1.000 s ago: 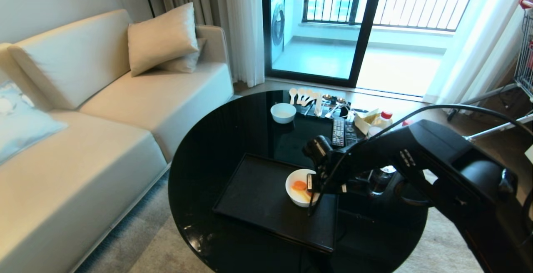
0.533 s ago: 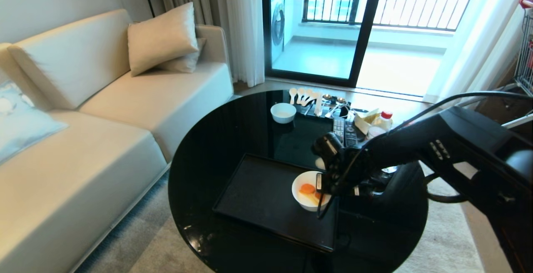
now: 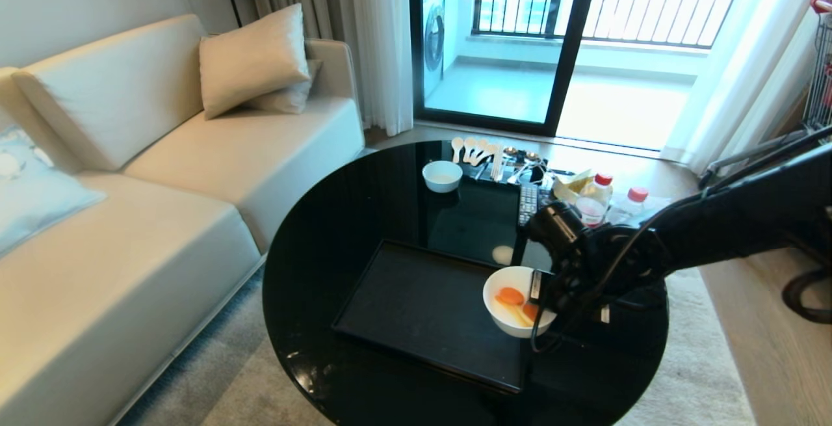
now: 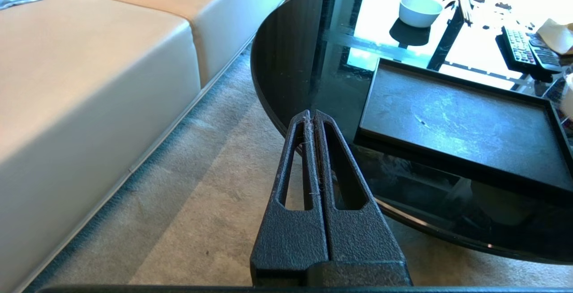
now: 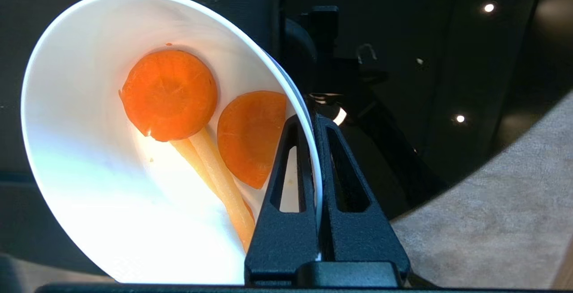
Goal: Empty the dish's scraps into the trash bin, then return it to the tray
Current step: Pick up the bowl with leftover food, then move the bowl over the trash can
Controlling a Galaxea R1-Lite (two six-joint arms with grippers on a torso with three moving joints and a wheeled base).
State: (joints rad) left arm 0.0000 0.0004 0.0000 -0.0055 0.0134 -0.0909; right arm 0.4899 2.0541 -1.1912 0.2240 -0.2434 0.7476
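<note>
My right gripper point(image 3: 538, 289) is shut on the right rim of the dish point(image 3: 504, 319), a white bowl held just above the right edge of the black tray point(image 3: 416, 296). In the right wrist view the rim runs between the fingers of the right gripper point(image 5: 312, 121), one inside the dish point(image 5: 89, 172) and one outside. The scraps lie inside: orange carrot slices point(image 5: 169, 94) and pale yellow strips point(image 5: 219, 176). The trash bin is out of view. My left gripper point(image 4: 312, 115) is shut and empty, parked over the carpet beside the table, with the tray point(image 4: 456, 123) ahead of it.
A smaller white bowl point(image 3: 442, 175), several spoons point(image 3: 478, 149), remote controls point(image 3: 528, 205) and two red-capped bottles point(image 3: 595, 201) stand at the far side of the round black glass table point(image 3: 325, 250). A cream sofa point(image 3: 162, 185) lies to the left.
My right gripper has carried the dish rightward from inside the tray to its right edge. The right arm has swung out to the right and uncovered the bottles.
</note>
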